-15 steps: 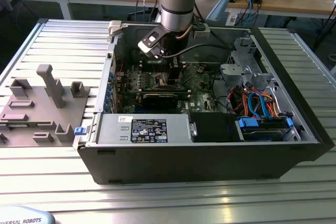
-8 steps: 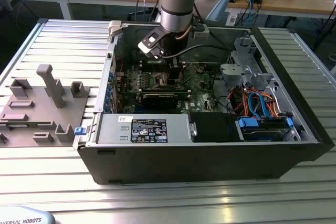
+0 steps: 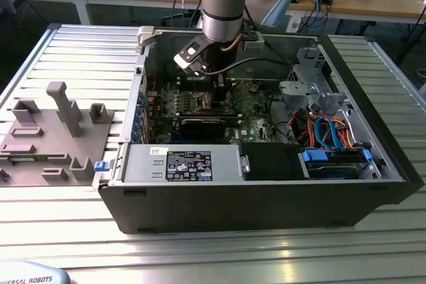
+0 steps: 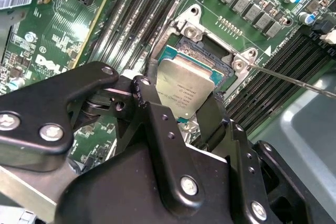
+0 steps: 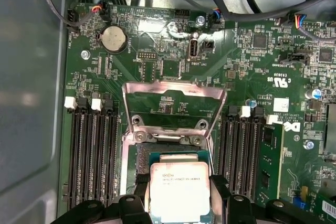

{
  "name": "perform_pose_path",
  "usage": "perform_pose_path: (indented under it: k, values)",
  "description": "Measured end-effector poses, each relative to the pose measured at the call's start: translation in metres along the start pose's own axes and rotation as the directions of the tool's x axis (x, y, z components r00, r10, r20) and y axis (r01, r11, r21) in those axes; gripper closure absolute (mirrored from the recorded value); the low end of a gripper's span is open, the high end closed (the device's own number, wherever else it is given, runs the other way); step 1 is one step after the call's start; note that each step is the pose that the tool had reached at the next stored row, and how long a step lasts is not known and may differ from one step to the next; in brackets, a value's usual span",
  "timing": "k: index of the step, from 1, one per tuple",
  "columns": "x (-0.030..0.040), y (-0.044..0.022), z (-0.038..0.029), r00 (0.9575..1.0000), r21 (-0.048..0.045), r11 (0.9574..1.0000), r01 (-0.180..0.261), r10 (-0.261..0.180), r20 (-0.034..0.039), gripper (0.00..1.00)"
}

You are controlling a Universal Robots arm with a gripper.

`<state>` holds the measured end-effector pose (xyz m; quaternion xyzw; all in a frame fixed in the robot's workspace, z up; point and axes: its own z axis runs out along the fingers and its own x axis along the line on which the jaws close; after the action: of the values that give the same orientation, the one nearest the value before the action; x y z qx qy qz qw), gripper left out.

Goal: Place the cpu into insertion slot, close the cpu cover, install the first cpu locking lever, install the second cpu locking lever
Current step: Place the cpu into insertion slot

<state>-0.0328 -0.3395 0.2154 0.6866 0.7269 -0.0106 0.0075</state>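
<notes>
Exterior view: robot arm (image 3: 223,4) reaches down into open computer case (image 3: 266,191) at upper centre of frame, over green motherboard (image 3: 256,108). Second wrist view: gripper (image 4: 184,97) clenched on the cpu (image 4: 186,85), 1 black finger (image 4: 151,77) on each of 2 opposite edges. Cpu hangs tilted directly over the insertion slot (image 4: 210,45); cannot tell if it touches. First wrist view: cpu cover (image 5: 173,87) stands swung open just beyond the slot. 1 thin locking lever (image 4: 294,80) sticks out free.

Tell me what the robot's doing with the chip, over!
Gripper shut on the cpu. Cpu over the insertion slot, seating unclear. Cpu cover standing open. Nothing blocking the slot.
</notes>
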Motion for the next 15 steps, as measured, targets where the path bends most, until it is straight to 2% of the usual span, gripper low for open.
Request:
perform_pose_path:
  k: [15]
  values:
    - [0.0067, -0.0010, 0.0076, 0.9979, 0.0016, 0.9979, -0.065, 0.065, -0.0003, 0.46]
